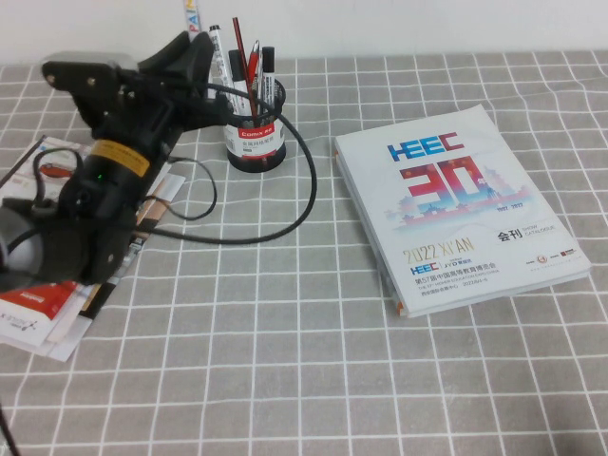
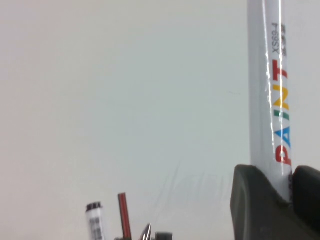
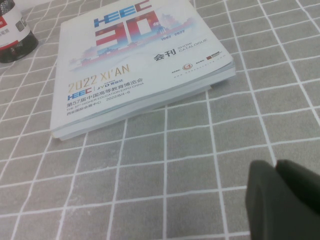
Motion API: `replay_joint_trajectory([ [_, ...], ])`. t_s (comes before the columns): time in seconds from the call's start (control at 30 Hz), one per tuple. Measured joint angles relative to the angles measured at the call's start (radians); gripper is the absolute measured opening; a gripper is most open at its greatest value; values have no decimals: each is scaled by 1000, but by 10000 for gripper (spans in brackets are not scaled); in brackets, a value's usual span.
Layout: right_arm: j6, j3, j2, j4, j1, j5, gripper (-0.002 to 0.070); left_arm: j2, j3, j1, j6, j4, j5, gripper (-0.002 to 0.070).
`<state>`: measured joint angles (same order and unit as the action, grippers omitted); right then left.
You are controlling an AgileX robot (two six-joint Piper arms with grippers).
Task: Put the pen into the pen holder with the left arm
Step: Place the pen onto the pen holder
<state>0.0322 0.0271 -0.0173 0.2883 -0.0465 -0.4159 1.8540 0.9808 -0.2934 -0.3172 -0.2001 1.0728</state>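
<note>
While clamped in left gripper (image 2: pixel 287 192), pen (image 2: pixel 270 85) upright.

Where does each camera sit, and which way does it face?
High view: raised on the robot's side, angled down at the table; shows the left arm, pen holder, catalogue.
Left wrist view: faces the wall; left gripper shut on the pen.
Right wrist view: low over the table, facing the catalogue; right gripper fingers together, empty.
High and right wrist views share catalogue and holder.
</note>
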Motion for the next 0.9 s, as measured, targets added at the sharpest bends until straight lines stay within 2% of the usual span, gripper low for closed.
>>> replay_joint_trajectory([
  [0.3,0,0,0,0,0,0,-15,121,171,5,-31,-80,-7,109],
  [0.9,0,0,0,0,0,0,-15,347,396,5,-56,-90,-17,109],
])
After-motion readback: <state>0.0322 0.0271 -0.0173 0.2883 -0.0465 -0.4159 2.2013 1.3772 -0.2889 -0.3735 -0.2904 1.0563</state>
